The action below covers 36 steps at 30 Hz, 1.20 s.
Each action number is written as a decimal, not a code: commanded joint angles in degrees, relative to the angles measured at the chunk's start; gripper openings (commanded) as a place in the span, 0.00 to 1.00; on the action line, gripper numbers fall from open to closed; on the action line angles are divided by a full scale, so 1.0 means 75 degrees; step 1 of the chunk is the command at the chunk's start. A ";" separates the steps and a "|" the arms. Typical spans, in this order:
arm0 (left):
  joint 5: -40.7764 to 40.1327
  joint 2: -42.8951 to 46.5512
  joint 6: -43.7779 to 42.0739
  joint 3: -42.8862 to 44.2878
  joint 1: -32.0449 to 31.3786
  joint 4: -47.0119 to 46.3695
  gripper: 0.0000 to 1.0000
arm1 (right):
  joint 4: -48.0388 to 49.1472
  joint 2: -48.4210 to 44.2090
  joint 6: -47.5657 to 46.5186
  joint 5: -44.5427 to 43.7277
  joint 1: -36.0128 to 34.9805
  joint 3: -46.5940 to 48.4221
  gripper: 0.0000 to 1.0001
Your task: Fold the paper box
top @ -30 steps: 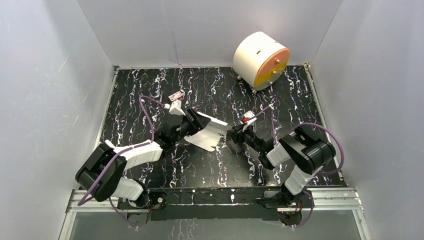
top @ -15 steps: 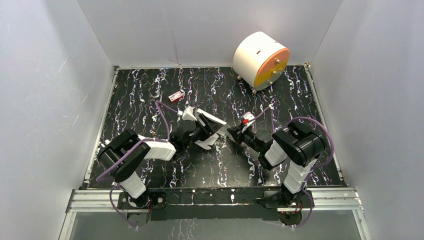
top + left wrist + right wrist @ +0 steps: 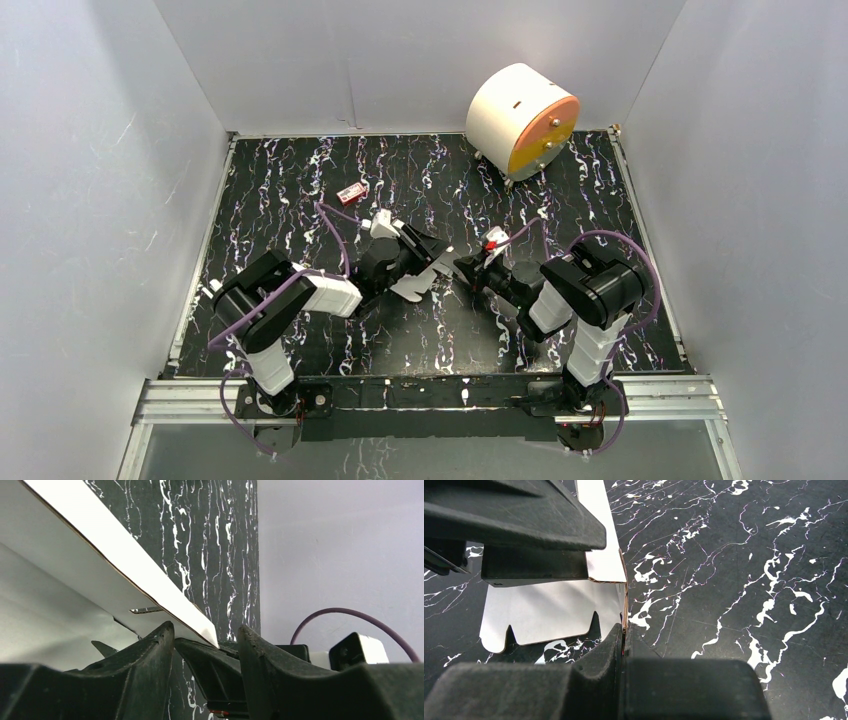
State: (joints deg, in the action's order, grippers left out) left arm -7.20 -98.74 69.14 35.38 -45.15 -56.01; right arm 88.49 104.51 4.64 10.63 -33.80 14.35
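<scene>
Since a second ago the left arm (image 3: 300, 292) has drawn its elbow in toward the middle and carried its tool further right. The paper box (image 3: 420, 284), then spread open in plain sight from above, now shows there as a partly hidden white piece with a notched flap. By comparison the right arm (image 3: 590, 290) has shifted little.

Noted on the black marbled table (image 3: 300, 170): a big white drum (image 3: 520, 118) with an orange face stands at the far right, well apart from the work.

The paper box sits mid-table between the two arms, partly folded, with one panel raised and a notched flap low over the table.

On the left gripper (image 3: 205, 630) the fingers stand apart; a corner of the raised panel lies in the gap, not pinched. The right gripper (image 3: 624, 630) is clamped tight on the thin edge of an upright panel.

A small red item (image 3: 351, 192) lies toward the far left, apart from both arms.

Risks, as judged:
- **Loss of hold:** one thin-edge pinch alone secures the box, so a pull from either arm may slide it free or tear the card.
- **Buckling:** if the left fingers close off the crease, the panel may buckle rather than fold.
- **Collision:** the two grippers sit very near each other and could strike.
</scene>
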 commanded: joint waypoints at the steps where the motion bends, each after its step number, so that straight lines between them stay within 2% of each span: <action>1: -0.0299 -0.0130 0.0086 0.0276 -0.0027 -0.0315 0.45 | 0.0992 0.0016 -0.0213 -0.0112 -0.0107 -0.0054 0.00; 9: -0.0121 -0.0473 0.0162 0.0475 -0.0036 -0.0476 0.30 | 0.0755 0.0001 -0.0452 -0.0270 -0.0294 0.0043 0.00; 14: -0.0070 -0.0437 0.0005 0.0356 -0.0039 -0.0520 0.12 | 0.0752 0.0011 -0.0489 -0.0355 -0.0301 0.0022 0.00; 18: -0.0051 -0.0288 -0.0343 0.0171 -0.0039 -0.0540 0.03 | 0.0731 -0.0023 -0.0502 -0.0386 -0.0303 0.0009 0.00; 22: 0.0048 -0.0145 -0.0866 0.0029 -0.0036 -0.0544 0.02 | 0.0709 -0.0045 -0.0502 -0.0404 -0.0309 0.0006 0.00; 31: 0.0415 -0.0328 -0.3886 0.0022 -0.0039 -0.0440 0.09 | 0.0394 -0.0234 -0.0503 -0.0223 -0.0299 0.0055 0.00; 36: 0.0170 -0.0459 -0.5384 -0.0006 -0.0058 -0.0452 0.10 | 0.0308 -0.0235 -0.0512 -0.0004 -0.0307 0.0094 0.00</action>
State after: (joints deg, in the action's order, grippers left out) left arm -5.06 -102.43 42.61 36.01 -45.19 -58.85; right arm 88.31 104.36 1.67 8.56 -35.77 14.35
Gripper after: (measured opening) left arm 0.099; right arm 0.074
